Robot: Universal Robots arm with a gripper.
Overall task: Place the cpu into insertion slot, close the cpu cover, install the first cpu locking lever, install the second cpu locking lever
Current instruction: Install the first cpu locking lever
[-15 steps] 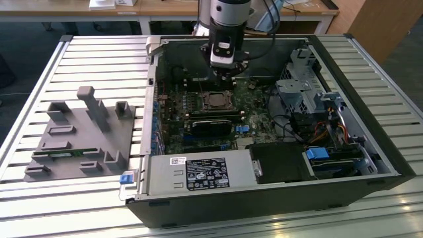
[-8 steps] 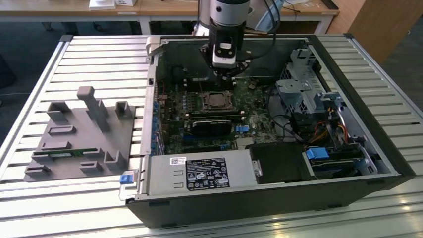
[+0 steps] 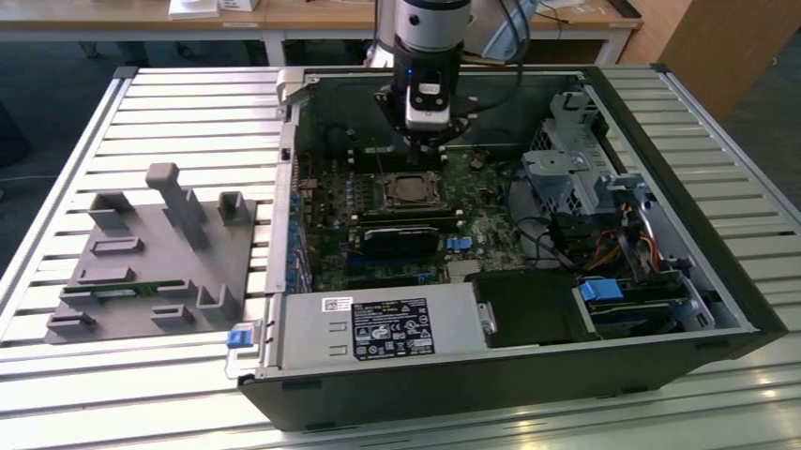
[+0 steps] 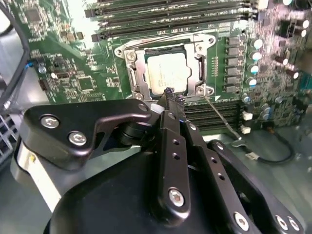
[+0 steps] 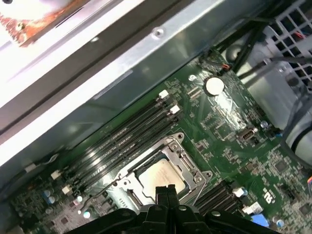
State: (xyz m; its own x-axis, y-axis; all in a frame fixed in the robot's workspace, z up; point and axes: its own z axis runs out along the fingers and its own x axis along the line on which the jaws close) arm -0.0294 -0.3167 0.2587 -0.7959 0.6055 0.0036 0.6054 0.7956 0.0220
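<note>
Exterior view. An open case (image 3: 701, 309) lies on a slatted table (image 3: 163, 112), with a grey fixture (image 3: 150, 253) well apart on the exterior view's left. The arm reaches down into the case, and the gripper (image 3: 423, 157) hangs low over the board (image 3: 489, 202). The cpu (image 3: 408, 191) sits in the slot (image 3: 390, 199), just beside the fingertips on the camera's side and a little below them.

Second wrist view. The fingers are drawn together with nothing between them. The gripper (image 4: 171, 93) points at the near edge of the slot (image 4: 161, 50), where the cpu (image 4: 168, 73) lies flat, silvery face up. The cover (image 4: 200, 68) appears to lie down around the cpu, its cut-out framing the face. A thin lever (image 4: 222, 117) starts at the slot corner just beside the fingertips. Its long axis runs obliquely away from the slot and across the memory slots (image 4: 214, 109). It stands free of the cover, so it is probably not yet latched. This is the relation that matters: the lever's root is the part nearest the fingertips, and its free end trails off to one side of them.

First wrist view. The gripper (image 5: 165, 191) shows a narrow closed tip, empty. The cpu (image 5: 158, 173) lies directly ahead of it, nearly touching, inside the cover (image 5: 180, 155). A bank of memory slots (image 5: 126, 129) runs beside the slot on its far side.
</note>
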